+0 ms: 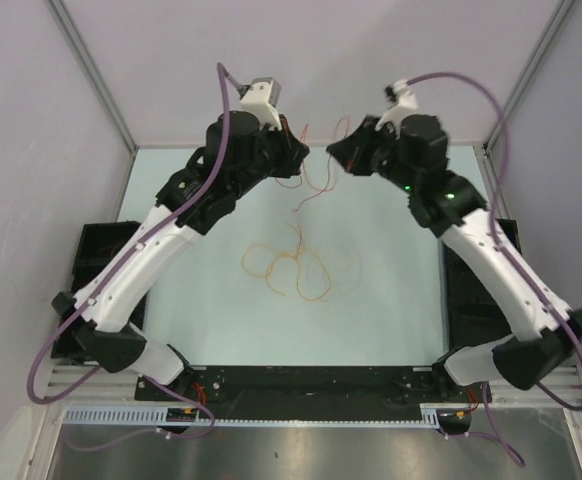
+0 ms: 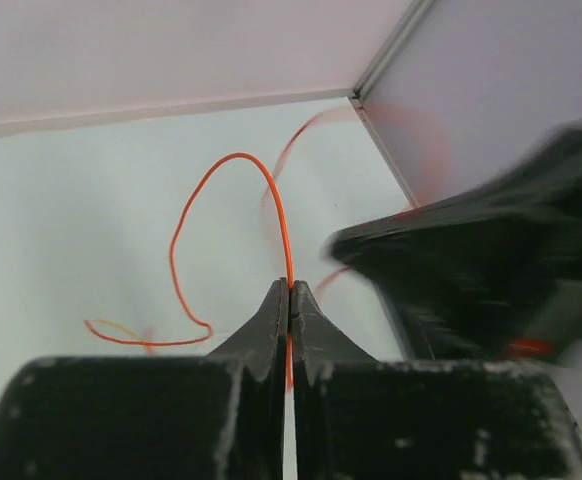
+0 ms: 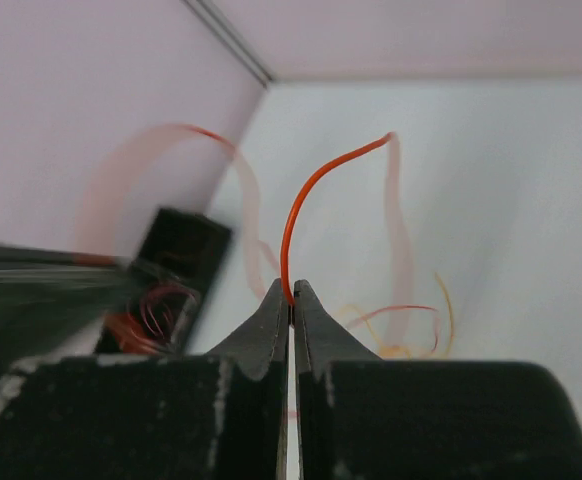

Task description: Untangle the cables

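Thin orange cables (image 1: pixel 291 268) lie in a curly tangle on the pale table near its middle. A red-orange cable (image 1: pixel 316 175) hangs between my two grippers at the back. My left gripper (image 1: pixel 304 152) is shut on an orange cable (image 2: pixel 233 160) that arcs up from its tips (image 2: pixel 290 286). My right gripper (image 1: pixel 333 152) is shut on an orange cable (image 3: pixel 311 185) rising from its tips (image 3: pixel 291 290). The two grippers are close together, raised above the table. I see no dark blue cable.
White walls (image 1: pixel 331 60) close the back and sides, with metal corner posts (image 1: pixel 91 70). Black trays (image 1: pixel 96 260) sit at the left and right (image 1: pixel 471 290) table edges. Purple hoses (image 1: pixel 471 95) loop over the arms.
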### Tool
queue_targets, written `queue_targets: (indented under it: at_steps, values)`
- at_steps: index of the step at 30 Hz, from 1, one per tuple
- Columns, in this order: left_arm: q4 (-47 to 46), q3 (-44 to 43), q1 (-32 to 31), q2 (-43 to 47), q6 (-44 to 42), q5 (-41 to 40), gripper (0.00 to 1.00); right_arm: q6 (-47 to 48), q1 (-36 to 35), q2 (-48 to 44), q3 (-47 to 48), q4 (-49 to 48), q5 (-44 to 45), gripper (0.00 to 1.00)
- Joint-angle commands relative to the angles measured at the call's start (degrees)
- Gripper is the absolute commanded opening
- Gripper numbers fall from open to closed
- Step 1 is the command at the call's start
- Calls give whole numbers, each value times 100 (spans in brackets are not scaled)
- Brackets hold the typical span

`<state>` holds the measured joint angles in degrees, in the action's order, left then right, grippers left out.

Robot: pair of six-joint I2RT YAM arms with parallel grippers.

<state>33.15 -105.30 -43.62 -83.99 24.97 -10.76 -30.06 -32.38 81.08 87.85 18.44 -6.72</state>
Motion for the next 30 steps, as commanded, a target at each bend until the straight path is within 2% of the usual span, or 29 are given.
queue_targets:
  at_steps: [1,6,11,21,28,30]
  values:
    - [-553,-228,2,-434,350,635,0,659,-5,-706,1004,871,557,0]
    - [-870,-632,-77,-1022,500,1531,0,967,56,-1085,1576,1320,1093,0]
    - [-1292,-843,-340,-1365,570,2016,0,1117,284,-1322,1779,1680,1410,0]
    - [-2294,-1634,-1070,-2596,579,3080,0,1152,1119,-1849,1718,2322,1972,0]
    - [-2462,-2749,-1632,-3562,649,3537,0,1161,1357,-2289,1603,2630,2955,0]
    - [-2671,-2838,-1755,-3808,772,3598,0,1187,1384,-2368,1595,2726,3150,0]
